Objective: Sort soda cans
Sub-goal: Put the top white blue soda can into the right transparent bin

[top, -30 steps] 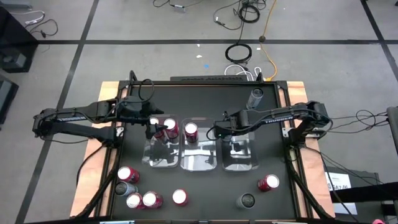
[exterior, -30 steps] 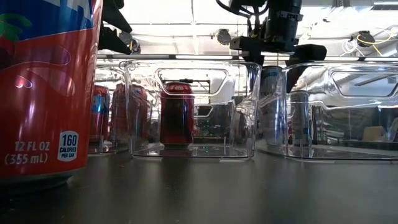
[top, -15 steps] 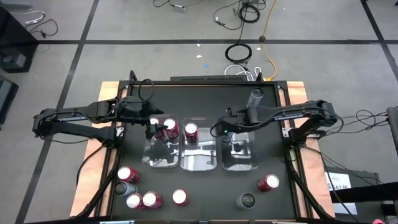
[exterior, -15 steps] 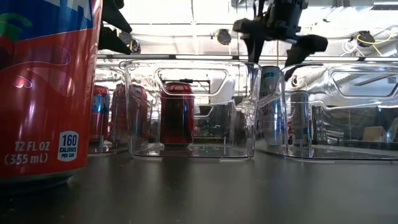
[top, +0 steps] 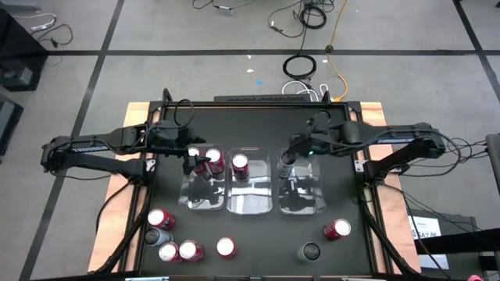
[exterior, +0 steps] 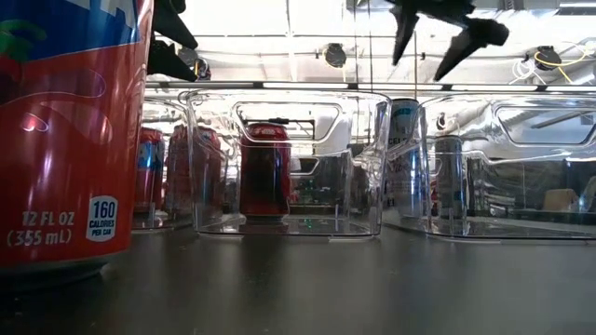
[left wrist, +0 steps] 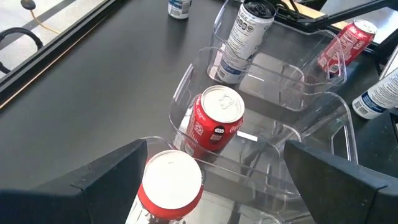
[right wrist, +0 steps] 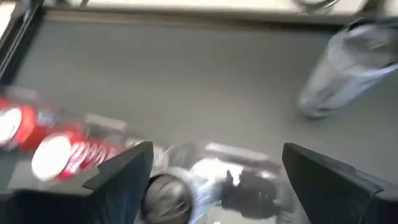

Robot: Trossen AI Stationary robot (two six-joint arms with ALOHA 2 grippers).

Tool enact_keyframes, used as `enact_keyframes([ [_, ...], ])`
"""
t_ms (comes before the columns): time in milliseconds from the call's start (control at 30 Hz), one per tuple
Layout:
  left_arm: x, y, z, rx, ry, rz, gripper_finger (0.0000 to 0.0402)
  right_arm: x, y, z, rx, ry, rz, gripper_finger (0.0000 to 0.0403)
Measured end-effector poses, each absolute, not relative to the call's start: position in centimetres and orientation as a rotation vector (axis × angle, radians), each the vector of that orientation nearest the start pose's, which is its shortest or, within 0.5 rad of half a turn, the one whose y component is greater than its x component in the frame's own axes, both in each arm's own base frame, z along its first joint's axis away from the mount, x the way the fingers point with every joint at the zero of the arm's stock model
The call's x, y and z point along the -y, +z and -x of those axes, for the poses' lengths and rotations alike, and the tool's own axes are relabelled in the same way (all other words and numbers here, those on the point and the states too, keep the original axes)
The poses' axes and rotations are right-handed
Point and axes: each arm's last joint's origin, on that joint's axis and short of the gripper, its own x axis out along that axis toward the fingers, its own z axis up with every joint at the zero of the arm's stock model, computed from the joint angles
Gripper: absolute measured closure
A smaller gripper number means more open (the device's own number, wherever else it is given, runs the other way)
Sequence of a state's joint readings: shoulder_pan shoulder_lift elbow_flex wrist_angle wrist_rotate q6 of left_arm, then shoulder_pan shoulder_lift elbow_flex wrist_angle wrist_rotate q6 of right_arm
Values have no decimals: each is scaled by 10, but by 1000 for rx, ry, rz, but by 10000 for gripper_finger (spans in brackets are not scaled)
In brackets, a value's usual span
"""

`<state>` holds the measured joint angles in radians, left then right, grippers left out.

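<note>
Soda cans: a silver one (top: 286, 162) now stands in my right-hand bin (top: 301, 204), and my right hand (top: 300, 146), fingers spread and empty, has lifted clear; left hand (top: 193, 161) hovers open, empty, over reds.

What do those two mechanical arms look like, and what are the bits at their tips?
Both arms are slim and black, built of jointed tubes with white lettering along one segment and dark cables looped at the joints. The left gripper and right gripper each end in two flat, dark, wedge-shaped fingers.
</note>
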<state>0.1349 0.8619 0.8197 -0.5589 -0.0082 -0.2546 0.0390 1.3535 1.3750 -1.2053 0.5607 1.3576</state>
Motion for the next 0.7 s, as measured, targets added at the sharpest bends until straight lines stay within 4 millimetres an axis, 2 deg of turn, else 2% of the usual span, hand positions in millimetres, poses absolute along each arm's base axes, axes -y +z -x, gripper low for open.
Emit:
enact_keyframes([
  [200, -24, 299, -174, -580, 215, 285, 17, 24, 352, -212, -614, -1225, -806, 53],
  [367, -24, 299, -174, -579, 215, 285, 17, 51, 352, -201, -683, -1300, -798, 53],
  [567, -24, 299, -174, -579, 215, 285, 17, 89, 348, -192, -814, -1301, -841, 53],
  [700, -24, 299, -174, -579, 216, 285, 17, 110, 349, -187, -815, -1269, -855, 53],
])
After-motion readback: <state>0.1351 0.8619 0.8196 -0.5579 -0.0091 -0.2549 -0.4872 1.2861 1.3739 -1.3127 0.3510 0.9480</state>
